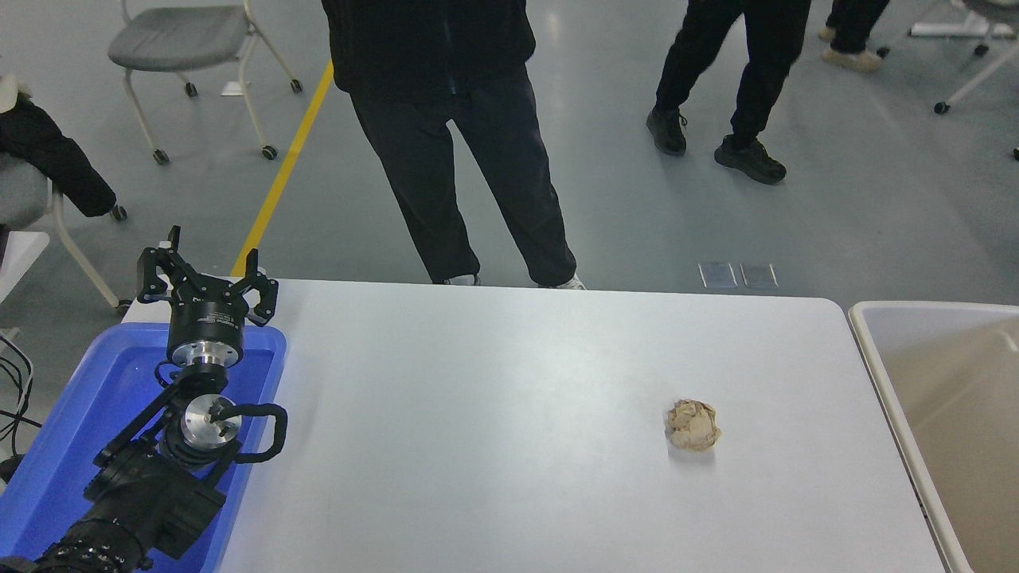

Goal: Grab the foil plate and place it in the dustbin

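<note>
Left hand point(205, 280) wide above blue tray point(72, 430); dustbin point(876, 362) interior bare.

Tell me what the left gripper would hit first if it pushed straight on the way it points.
Probably nothing on the table: the left gripper points past the far edge, toward bare floor and the yellow line. Depth is unclear.

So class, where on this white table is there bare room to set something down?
The wide stretch of table between the blue tray and the paper ball is bare, as is the strip between the ball and the dustbin. The crowded spot is the tray, under the parked left claw.
</note>
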